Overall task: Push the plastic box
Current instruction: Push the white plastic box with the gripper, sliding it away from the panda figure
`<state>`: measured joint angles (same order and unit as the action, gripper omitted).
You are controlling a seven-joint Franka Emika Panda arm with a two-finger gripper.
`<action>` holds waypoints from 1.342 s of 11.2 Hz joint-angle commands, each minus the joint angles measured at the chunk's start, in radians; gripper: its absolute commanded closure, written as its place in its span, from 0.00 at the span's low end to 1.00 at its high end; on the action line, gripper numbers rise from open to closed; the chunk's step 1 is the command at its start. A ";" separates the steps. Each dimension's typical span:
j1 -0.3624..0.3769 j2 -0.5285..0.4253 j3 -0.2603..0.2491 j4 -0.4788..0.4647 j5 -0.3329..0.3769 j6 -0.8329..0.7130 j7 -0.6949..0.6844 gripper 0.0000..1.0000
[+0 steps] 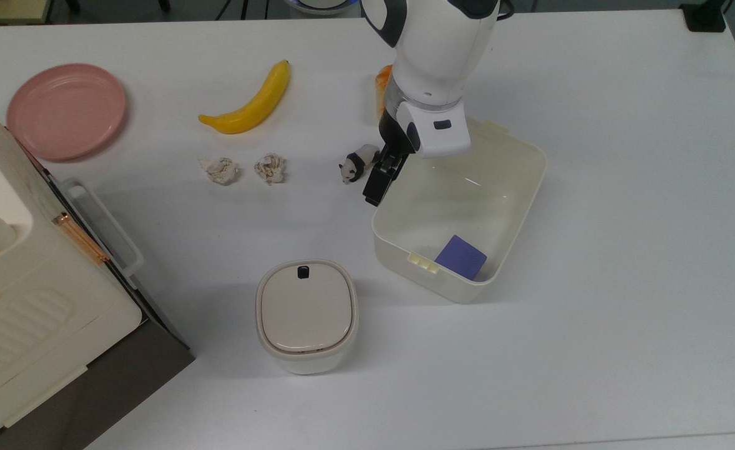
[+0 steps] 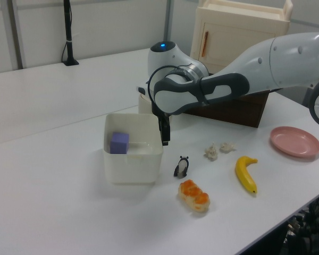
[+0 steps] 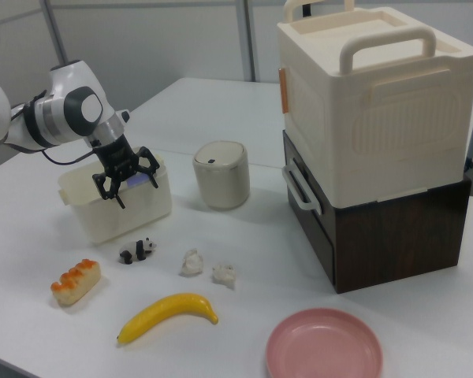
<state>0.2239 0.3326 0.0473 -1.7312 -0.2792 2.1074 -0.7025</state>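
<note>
The plastic box (image 1: 517, 187), holding a purple cube (image 1: 461, 257), sits mid-bench (image 1: 624, 312) beside the lidded bin (image 1: 307, 315) and the toy panda (image 1: 357, 167). The gripper (image 1: 378, 185) presses against the rim on the top view's left wall; it is open. Thin-walled, stiff and probably light, the tub should slide easily on the smooth top, and contact low on the wall, near its middle, would limit tipping and turning.
</note>
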 commanded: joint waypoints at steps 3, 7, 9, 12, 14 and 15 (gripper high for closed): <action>0.006 0.009 0.026 0.051 -0.018 0.020 -0.008 0.00; 0.034 0.013 0.026 0.058 -0.020 0.020 0.012 0.00; 0.055 0.013 0.025 0.059 -0.020 0.020 0.024 0.00; 0.060 0.006 0.022 0.059 -0.018 0.020 0.028 0.00; 0.026 -0.024 0.026 0.058 -0.018 0.019 0.023 0.00; -0.024 -0.070 0.055 0.047 -0.017 0.014 0.014 0.00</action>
<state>0.2632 0.3327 0.0770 -1.6763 -0.2837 2.1168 -0.6947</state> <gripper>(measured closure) 0.000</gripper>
